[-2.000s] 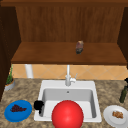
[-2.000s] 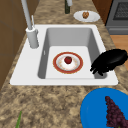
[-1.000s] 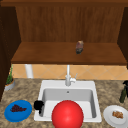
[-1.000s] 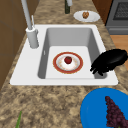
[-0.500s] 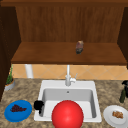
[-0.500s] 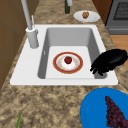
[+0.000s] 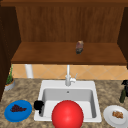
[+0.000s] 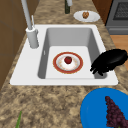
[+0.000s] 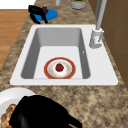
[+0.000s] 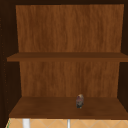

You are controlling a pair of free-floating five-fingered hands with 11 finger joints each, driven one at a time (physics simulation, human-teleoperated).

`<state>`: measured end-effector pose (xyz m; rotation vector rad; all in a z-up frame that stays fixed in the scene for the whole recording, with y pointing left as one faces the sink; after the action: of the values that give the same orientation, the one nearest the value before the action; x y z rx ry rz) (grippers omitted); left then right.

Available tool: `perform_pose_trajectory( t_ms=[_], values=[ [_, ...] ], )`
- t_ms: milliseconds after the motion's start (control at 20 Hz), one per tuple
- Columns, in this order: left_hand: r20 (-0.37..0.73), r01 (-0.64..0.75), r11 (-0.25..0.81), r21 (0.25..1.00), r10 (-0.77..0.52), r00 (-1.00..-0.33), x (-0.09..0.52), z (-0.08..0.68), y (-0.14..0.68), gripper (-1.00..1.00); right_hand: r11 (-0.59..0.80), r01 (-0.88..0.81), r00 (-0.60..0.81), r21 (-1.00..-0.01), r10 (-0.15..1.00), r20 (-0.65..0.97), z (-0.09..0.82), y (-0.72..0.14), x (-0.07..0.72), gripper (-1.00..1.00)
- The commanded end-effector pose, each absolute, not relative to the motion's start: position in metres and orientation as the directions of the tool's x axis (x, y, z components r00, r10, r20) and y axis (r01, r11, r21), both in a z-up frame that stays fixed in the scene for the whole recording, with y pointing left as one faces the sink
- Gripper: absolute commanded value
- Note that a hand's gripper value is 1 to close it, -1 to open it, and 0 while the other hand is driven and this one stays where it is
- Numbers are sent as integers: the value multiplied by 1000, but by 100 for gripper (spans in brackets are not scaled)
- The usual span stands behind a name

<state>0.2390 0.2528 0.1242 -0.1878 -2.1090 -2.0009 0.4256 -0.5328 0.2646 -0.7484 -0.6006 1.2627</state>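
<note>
Here, left hand (image 8: 110, 60) (fingers straight) beside white sink (image 8: 105, 78), red-rimmed plate (image 8: 68, 62).

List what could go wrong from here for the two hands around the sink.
1. The left hand hangs at the rim of the sink, beside the blue plate of grapes. A sideways sweep might knock that plate.
2. Reaching down toward the red fruit, it might strike the sink's wall.
3. The right hand sits close to the white plate and might bump it.

Wooden wall cabinet (image 10: 67, 30) with open shelves, tan tiled backsplash (image 7: 50, 71), speckled granite countertop (image 8: 50, 102), wood floor (image 9: 11, 20)
</note>
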Motion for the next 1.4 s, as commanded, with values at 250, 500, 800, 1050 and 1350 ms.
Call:
perform_pose_trajectory(
  t_ms=[250,500,800,1050,1350],
  values=[
    [251,248,61,967,-63,-966,239,124,253,0,114,-643,185,-757,983,-9,244,-539,455,-100],
    [251,248,61,967,-63,-966,239,124,253,0,114,-624,183,-773,983,-3,229,-545,466,-100],
    [251,248,61,967,-63,-966,239,124,253,0,129,-631,154,-765,987,39,231,-556,485,-100],
    [251,248,61,967,-63,-966,239,124,253,0,120,-637,163,-762,986,20,238,-556,483,100],
    [251,248,61,967,-63,-966,239,124,253,0,128,-673,184,-728,983,2,248,-558,456,100]
  ],
)
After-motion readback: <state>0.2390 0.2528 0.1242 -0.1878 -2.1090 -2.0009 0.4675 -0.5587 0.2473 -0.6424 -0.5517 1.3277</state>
